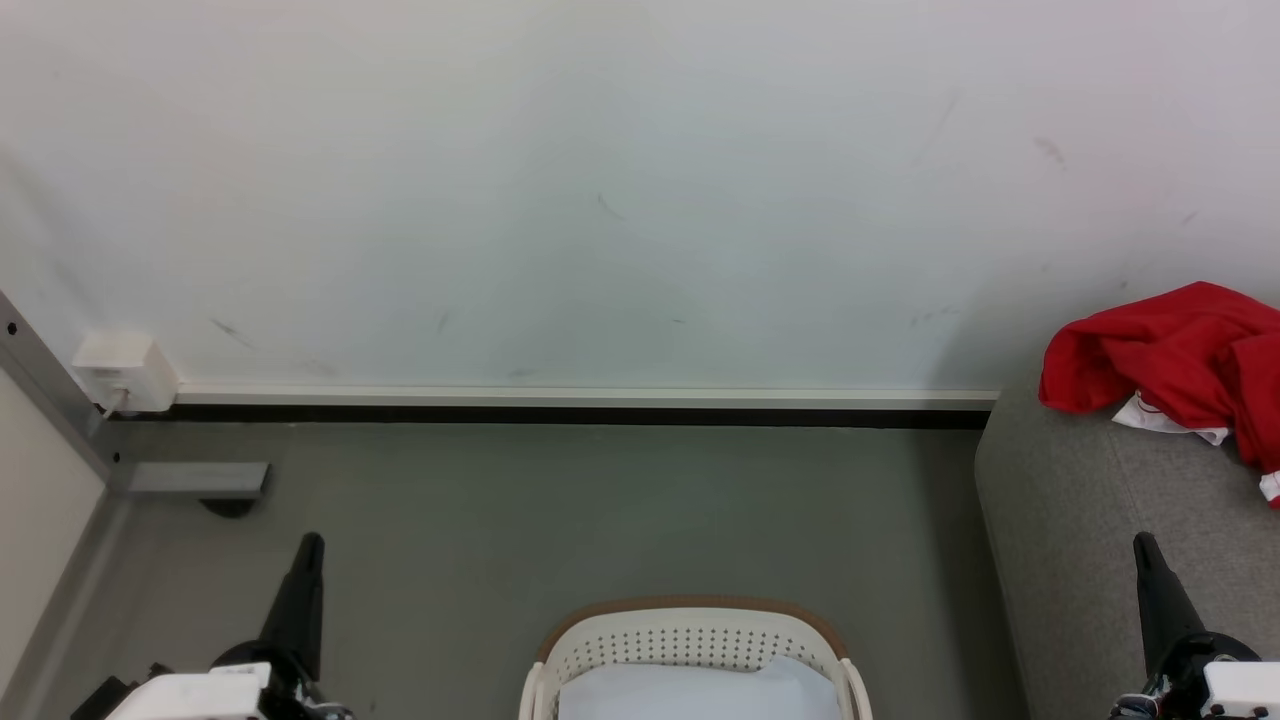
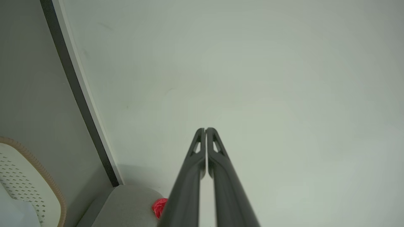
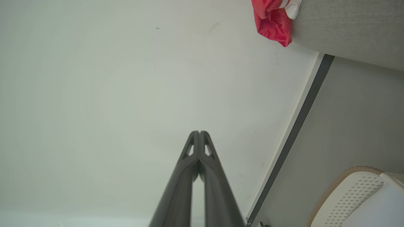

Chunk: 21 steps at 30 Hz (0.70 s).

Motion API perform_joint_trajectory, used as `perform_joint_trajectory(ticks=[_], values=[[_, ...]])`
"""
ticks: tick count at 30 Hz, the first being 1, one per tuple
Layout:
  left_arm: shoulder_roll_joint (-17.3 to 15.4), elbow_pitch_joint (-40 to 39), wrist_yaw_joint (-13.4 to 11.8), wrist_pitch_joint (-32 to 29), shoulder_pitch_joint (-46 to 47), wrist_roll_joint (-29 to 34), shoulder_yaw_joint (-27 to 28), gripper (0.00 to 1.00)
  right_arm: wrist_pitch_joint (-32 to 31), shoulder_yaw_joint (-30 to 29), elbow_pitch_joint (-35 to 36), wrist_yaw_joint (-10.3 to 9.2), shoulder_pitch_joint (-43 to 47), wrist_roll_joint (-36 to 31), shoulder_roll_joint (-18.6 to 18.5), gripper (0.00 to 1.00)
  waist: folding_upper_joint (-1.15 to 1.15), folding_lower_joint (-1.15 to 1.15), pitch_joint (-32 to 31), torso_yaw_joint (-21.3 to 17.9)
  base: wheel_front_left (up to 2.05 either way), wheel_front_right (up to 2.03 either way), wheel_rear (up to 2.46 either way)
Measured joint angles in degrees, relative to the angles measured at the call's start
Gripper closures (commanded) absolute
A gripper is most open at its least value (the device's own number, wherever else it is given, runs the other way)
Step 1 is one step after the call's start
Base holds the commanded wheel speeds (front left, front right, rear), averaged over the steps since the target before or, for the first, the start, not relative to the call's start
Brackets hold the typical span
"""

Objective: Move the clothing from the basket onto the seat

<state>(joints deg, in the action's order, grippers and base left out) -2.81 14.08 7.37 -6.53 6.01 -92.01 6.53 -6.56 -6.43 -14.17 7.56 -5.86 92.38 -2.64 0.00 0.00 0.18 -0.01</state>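
both jaws pressed together, empty — clothing point(image 1: 1180, 350) lies on the seat point(image 1: 1080, 560) (pale sheet point(image 1: 700, 695) in basket point(image 1: 690, 640)).

In the head view the left gripper point(image 1: 311, 548) sits at about 7 o'clock. Its two dark fingers are pressed together into one narrow spike that points toward 12 o'clock, leaning a touch toward 1. The right gripper point(image 1: 1144, 548) mirrors it at about 5 o'clock, closed the same way and leaning a touch toward 11. The two tips are level with each other and well apart. A white left wrist casing point(image 1: 195, 693) and a white right wrist casing point(image 1: 1240, 688) show at the gripper bases. In each wrist view that arm's fingers rise from 6 o'clock toward 12, with the tips meeting just below the centre.
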Motion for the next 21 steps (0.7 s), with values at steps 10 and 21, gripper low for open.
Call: perform_joint_trajectory(ticks=[10, 21], values=[[0.0, 0.0, 0.0, 0.0, 0.0, 0.0, 0.0, 1.0, 0.0, 0.0, 0.01, 0.0, -0.01, 0.0, -0.01, 1.0, 0.0, 0.0, 0.0, 0.0, 0.0, 0.0, 0.0], [0.0, 0.0, 0.0, 0.0, 0.01, 0.0, 0.0, 1.0, 0.0, -0.01, 0.01, 0.0, -0.01, 0.0, -0.01, 1.0, 0.0, 0.0, 0.0, 0.0, 0.0, 0.0, 0.0]])
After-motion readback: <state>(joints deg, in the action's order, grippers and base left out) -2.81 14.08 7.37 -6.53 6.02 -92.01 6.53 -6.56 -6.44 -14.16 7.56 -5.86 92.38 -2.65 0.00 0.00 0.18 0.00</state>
